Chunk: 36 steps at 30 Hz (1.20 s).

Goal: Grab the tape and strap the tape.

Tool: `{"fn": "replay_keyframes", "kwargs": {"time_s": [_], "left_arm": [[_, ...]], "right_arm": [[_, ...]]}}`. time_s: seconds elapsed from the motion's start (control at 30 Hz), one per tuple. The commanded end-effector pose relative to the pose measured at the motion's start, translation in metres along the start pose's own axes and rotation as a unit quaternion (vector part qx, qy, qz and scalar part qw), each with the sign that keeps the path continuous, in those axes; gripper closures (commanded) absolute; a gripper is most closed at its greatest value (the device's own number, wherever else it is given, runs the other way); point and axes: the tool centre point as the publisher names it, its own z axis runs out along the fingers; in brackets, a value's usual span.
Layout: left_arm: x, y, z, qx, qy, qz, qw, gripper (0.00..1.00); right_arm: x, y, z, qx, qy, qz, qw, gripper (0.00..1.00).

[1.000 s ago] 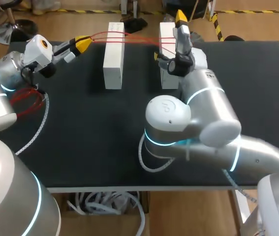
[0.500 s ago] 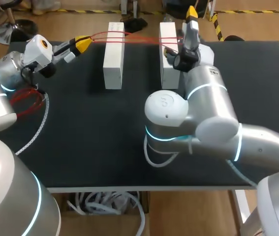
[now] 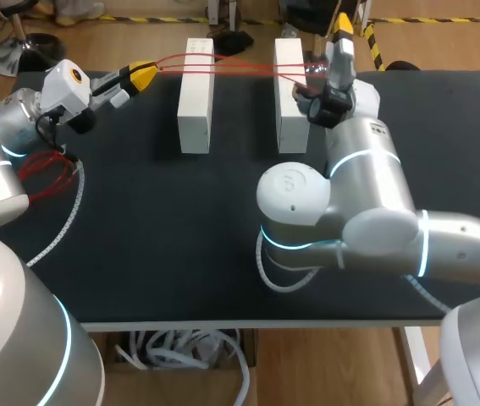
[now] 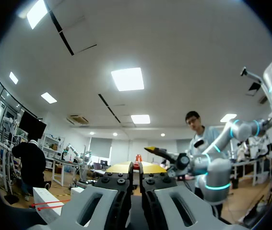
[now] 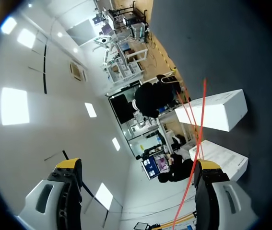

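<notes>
A thin red tape (image 3: 244, 66) crosses a plain white rectangular block (image 3: 196, 95) and its white twin (image 3: 290, 97) on the matte black tabletop (image 3: 155, 220). The left gripper (image 3: 144, 74) and right gripper (image 3: 339, 24) have bright yellow tips, on glossy silver-grey arms (image 3: 366, 194) banded with glowing cyan rings. A red coil (image 3: 45, 173) by the left arm may be the same tape, though it is partly hidden.

The table (image 3: 155, 220) top is matt black, cloth-like. The left box (image 3: 195, 93) and right box (image 3: 290, 106) look like smooth matt white cardboard. The red tape (image 3: 244, 66) is a thin smooth strand. The right arm (image 3: 366, 182) has a glossy silver shell.
</notes>
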Motion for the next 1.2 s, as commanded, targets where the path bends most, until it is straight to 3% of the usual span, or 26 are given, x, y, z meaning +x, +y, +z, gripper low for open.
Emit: {"fn": "replay_keyframes", "kwargs": {"time_s": [0.03, 0.83, 0.93, 1.0, 1.03, 1.2], "left_arm": [[0.0001, 0.001, -0.0002, 0.002, 0.0, 0.001, 1.0, 1.0], [0.0001, 0.001, -0.0002, 0.002, 0.0, 0.001, 1.0, 1.0], [0.0001, 0.001, -0.0002, 0.002, 0.0, 0.001, 1.0, 1.0], [0.0001, 0.001, -0.0002, 0.002, 0.0, 0.001, 1.0, 1.0], [0.0001, 0.001, -0.0002, 0.002, 0.0, 0.001, 1.0, 1.0], [0.0001, 0.001, -0.0002, 0.002, 0.0, 0.001, 1.0, 1.0]], "right_arm": [[0.0044, 0.0033, 0.0036, -0.003, 0.0, -0.002, 1.0, 0.0], [0.0009, 0.0063, 0.0069, -0.006, -0.002, -0.004, 1.0, 0.0], [0.0007, 0.0063, 0.0075, -0.006, -0.002, -0.004, 1.0, 0.32], [0.0005, 0.0063, 0.0081, -0.005, -0.003, -0.004, 1.0, 0.4], [0.0004, 0.0062, 0.0084, -0.005, -0.003, -0.004, 1.0, 0.49], [0.0, 0.0059, 0.0087, -0.004, -0.004, -0.005, 1.0, 0.58]]}}
